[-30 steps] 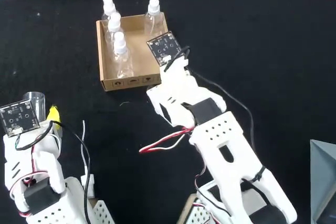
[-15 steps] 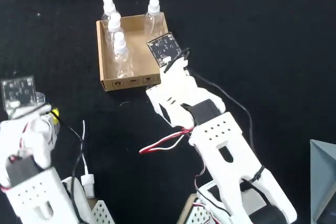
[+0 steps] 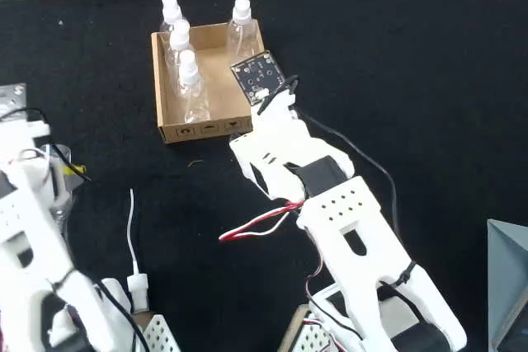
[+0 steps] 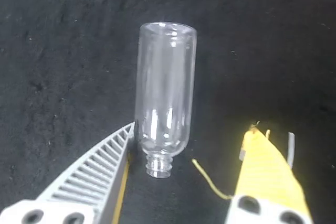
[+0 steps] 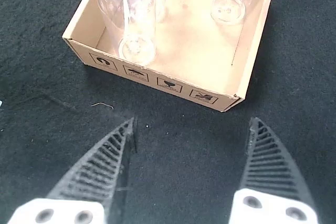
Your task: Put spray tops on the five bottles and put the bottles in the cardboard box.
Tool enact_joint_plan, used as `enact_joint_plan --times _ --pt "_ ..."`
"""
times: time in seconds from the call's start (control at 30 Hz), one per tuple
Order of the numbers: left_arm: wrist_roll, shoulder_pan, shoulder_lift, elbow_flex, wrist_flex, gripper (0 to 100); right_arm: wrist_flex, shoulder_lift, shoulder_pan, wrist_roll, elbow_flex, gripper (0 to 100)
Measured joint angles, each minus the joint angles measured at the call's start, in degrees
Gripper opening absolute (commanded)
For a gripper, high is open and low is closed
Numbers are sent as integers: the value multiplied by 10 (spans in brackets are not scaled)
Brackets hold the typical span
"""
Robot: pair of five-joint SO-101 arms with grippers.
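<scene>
L gripper [image 4: 192, 126] is spread wide w/ the uncapped bottle [image 4: 164, 93] between its fingers [image 4: 100, 177], just beside the grey one, on the black table [image 3: 412, 63]. R gripper [image 5: 192, 121] is also spread & holds nothing, over the table just in front of the cardboard box [image 5: 157, 82]. Four capped bottles [image 3: 241, 22] stand inside.

Black cloth-covered table [image 3: 445, 80], cables behind.

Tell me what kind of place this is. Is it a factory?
More likely a robot lab or hobby workbench than a factory. A small white arm with loose red and white wires and a second arm sit at a black table, by a cardboard box holding clear spray bottles.
</scene>
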Motion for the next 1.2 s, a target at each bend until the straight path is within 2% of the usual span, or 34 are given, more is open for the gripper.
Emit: enact_joint_plan --times 0.43,1.0,1.2 --pt "0 -19 235 -137 -1 302 0 0 0 0 0 276" --pt "-3 -34 454 -271 -1 300 0 0 0 0 0 276" --pt "-55 -31 506 -282 -1 195 0 0 0 20 0 276"
